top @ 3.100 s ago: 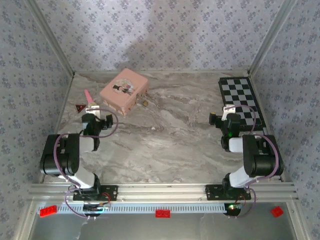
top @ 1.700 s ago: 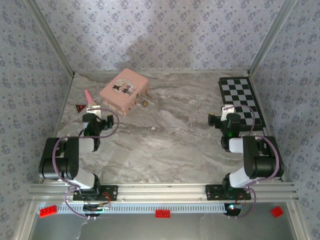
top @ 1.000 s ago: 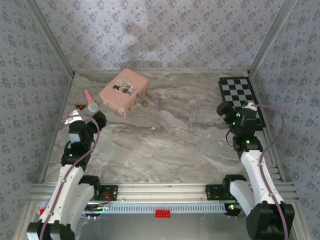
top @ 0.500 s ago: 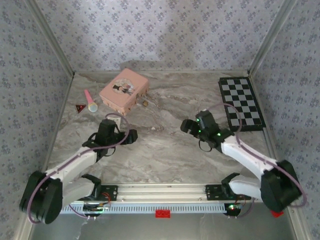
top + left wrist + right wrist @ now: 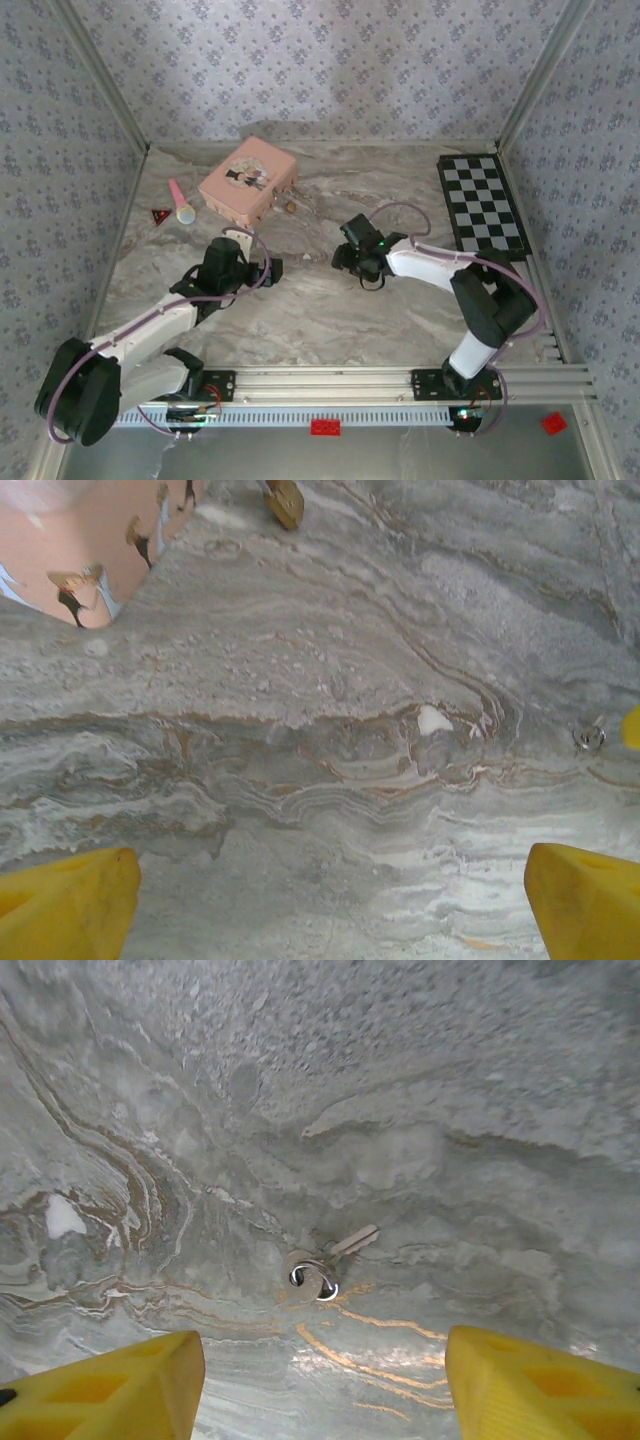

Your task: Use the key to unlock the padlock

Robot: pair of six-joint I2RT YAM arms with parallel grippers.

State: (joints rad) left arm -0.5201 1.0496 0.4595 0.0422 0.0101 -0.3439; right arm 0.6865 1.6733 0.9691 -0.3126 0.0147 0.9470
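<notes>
Two robot arms reach over a grey marbled table inside a booth with patterned walls. The padlock, a tiny brass-coloured piece, lies on the far left part of the table, just beside the right-hand near corner of a pink tin. In the left wrist view it sits at the top edge of the picture, next to the tin's corner.

The key, a small silver item on a ring, lies flat on the marble near the middle of the table, well apart from the padlock and nearer than it. Nothing touches it.

The left gripper is low over the table, left of the key. Its yellow fingers stand wide apart with only bare marble between them, and the key shows at the right edge of its wrist view. The right gripper reaches in from the right and points down at the table, with the key lying a little ahead of its fingertips. Its yellow fingers are apart and hold nothing.

A black-and-white chequered board lies at the far right of the table. A pink stick with a pale yellow head and a small red triangular piece lie at the far left, left of the tin.
</notes>
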